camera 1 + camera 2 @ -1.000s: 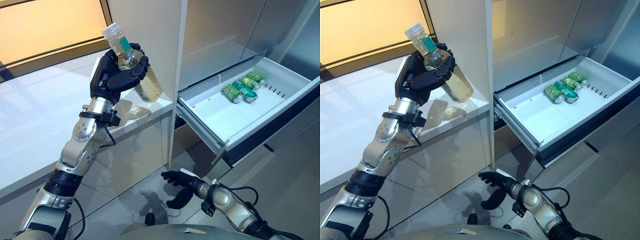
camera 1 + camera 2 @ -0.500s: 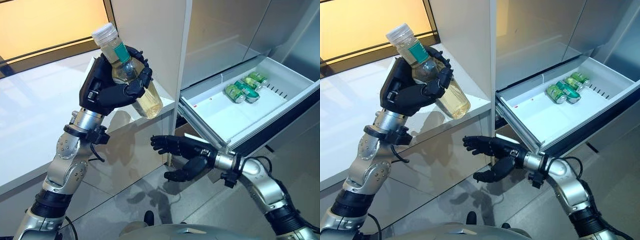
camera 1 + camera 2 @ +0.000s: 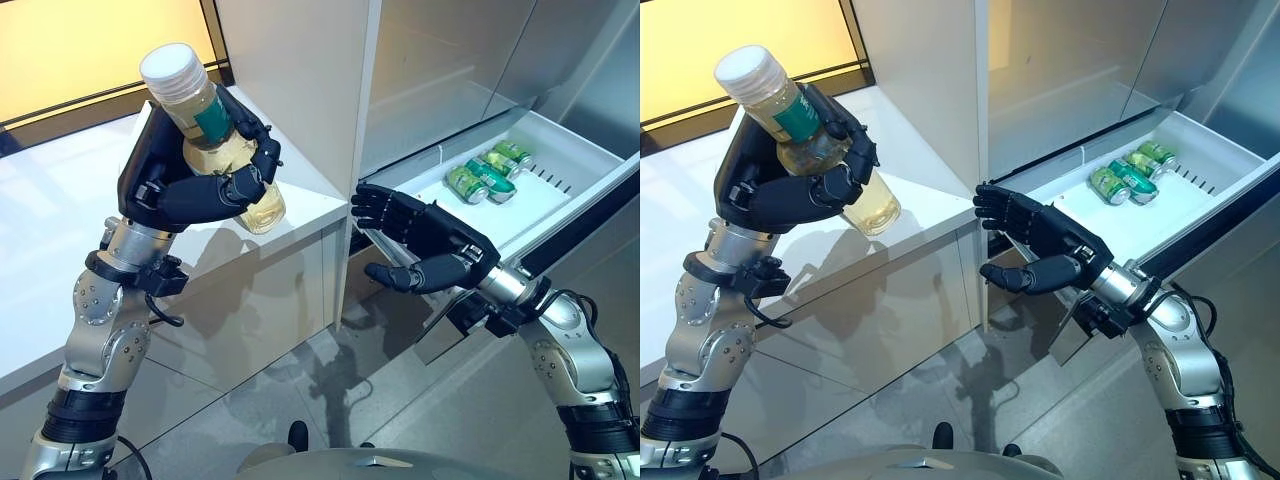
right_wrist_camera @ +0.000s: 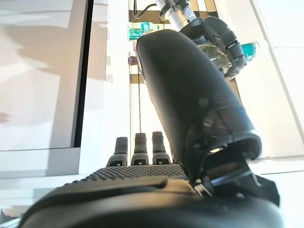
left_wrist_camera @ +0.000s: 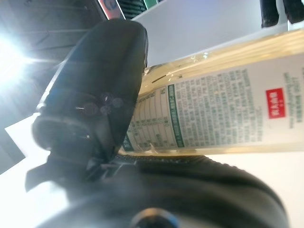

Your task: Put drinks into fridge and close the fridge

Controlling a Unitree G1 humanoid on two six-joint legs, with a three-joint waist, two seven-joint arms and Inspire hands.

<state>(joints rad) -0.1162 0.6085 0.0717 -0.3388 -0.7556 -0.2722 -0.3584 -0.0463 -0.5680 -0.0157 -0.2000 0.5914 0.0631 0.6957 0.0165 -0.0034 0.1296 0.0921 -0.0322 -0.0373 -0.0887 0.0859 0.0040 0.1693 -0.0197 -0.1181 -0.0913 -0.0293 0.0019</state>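
My left hand (image 3: 180,185) is shut on a clear bottle of pale yellow drink (image 3: 212,140) with a green label and white cap, held tilted above the white counter (image 3: 60,250). Its label shows close up past the fingers in the left wrist view (image 5: 218,111). My right hand (image 3: 425,240) is open, palm toward the bottle, raised in front of the pulled-out white fridge drawer (image 3: 440,225). A few green cans (image 3: 485,175) lie at the drawer's far end.
A tall white cabinet panel (image 3: 300,80) stands between the counter and the fridge. The grey fridge door fronts (image 3: 450,60) rise behind the drawer. Tiled floor (image 3: 330,400) lies below.
My right hand has risen from near the floor to the drawer's height, fingers spread toward the bottle. My left hand has brought the bottle slightly higher and closer, tilting its cap toward the camera.
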